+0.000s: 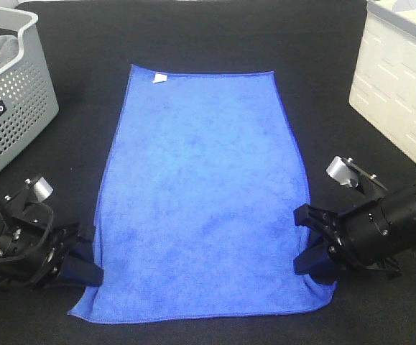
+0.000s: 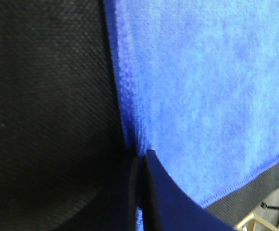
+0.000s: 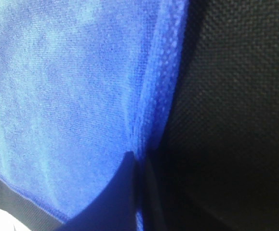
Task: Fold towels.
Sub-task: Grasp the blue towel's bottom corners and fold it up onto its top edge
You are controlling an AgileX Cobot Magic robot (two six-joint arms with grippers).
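Blue towel [image 1: 200, 201] lies flat on black tabletop [image 1: 193, 36], centre frame. At lower left, left fingers [image 1: 82, 273] are closed, pinching its edge. At lower right, right fingers [image 1: 310, 262] likewise.

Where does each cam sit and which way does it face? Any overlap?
Exterior high: mounted above, looking down on the black table, the blue towel spread flat, a basket left, a crate right; both arms, left gripper and right gripper show.
Left wrist: on the left arm, looking along its shut fingers at the towel edge they pinch.
Right wrist: on the right arm, same at the opposite towel edge.
Shared: towel and table in all; both pinches also seen from above.
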